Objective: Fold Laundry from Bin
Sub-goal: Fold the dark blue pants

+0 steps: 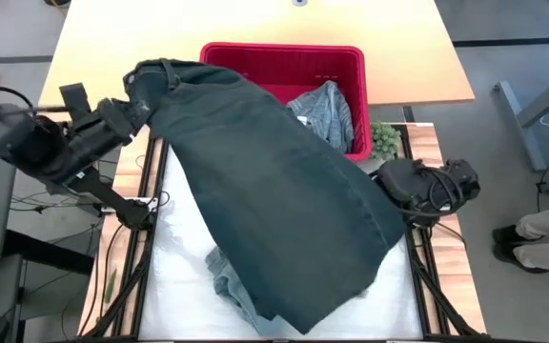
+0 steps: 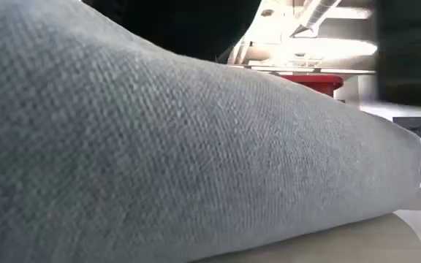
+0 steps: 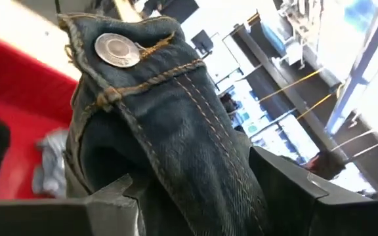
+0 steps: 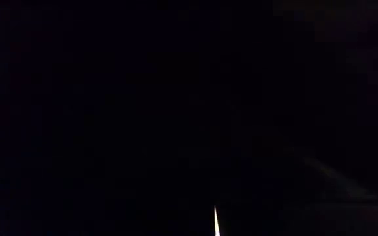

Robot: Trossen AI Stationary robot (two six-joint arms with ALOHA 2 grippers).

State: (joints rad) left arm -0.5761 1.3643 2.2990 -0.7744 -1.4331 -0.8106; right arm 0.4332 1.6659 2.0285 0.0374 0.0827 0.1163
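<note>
Robotics lab, exposed ceiling ducts (image 2: 320, 11), monitors (far back) (image 2: 413, 126)

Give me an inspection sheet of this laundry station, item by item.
Surface: white work mat, mostly hidden by clothing.
Job's things: dark denim jeans held up above the mat; a lighter denim piece underneath; a blue-grey garment in the bin.
Clutter: small green fuzzy lump beside the bin.
Grippers: left gripper at the jeans' waistband, jaws apart; right gripper shut, hidden under the jeans' edge.
Cables: loose cables at the left base.
Surroundings: a person's legs at right.
</note>
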